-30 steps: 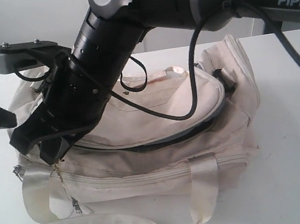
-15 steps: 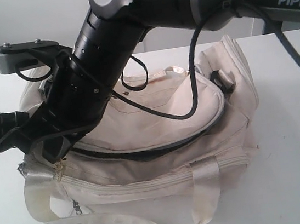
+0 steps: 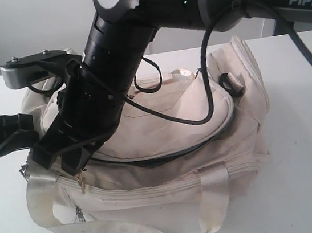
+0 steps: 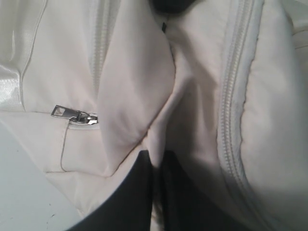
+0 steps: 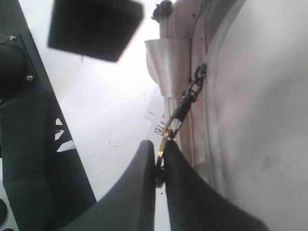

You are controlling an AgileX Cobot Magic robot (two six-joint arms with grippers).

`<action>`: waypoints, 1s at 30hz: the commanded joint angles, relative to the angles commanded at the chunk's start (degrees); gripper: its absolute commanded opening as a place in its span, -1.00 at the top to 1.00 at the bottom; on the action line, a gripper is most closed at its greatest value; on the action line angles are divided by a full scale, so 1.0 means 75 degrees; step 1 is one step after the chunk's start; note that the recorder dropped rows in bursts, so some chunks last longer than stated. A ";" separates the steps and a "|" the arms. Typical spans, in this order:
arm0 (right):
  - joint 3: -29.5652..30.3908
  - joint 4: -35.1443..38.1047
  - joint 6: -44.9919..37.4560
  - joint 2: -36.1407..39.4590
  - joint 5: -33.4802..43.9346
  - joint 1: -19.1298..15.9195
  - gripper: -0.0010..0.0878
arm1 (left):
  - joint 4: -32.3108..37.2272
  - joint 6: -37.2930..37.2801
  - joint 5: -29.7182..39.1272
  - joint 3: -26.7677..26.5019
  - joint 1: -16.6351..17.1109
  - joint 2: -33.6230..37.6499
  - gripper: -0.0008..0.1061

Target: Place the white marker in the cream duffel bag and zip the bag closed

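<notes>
Evidently the right gripper (image 5: pixel 160 166) is pinching the brass zipper pull (image 5: pixel 168 136) between its closed fingers. The pull's dark link is running from the fingertips up to the top zipper of the cream duffel bag (image 3: pixel 178 110). That grip is likely meant for drawing the slider along the curve. Beyond those fingers, a dark gap (image 3: pixel 161 155) is showing under the top flap, so the zip looks only partly closed.

The left gripper (image 4: pixel 155 190) is clamping a fold of the bag's end fabric, which is bunching right at its fingertips. It is probably bracing the soft bag so the pull does not drag it along. A silver pocket slider (image 4: pixel 74 115) is lying beside the left fingers, untouched.

The white marker is not showing in any view; presumably it is lying inside.
</notes>
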 joint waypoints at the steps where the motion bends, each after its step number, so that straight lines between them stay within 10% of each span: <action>1: 0.0000 0.0000 0.0017 0.0000 0.0000 0.0000 0.98 | 0.0000 0.0000 0.0000 0.0000 0.0000 0.0000 0.99; 30: 0.0000 -0.0834 0.0035 -0.0543 0.0000 0.0000 0.98 | 0.0000 0.0015 -0.0112 0.0000 0.0000 0.0000 0.99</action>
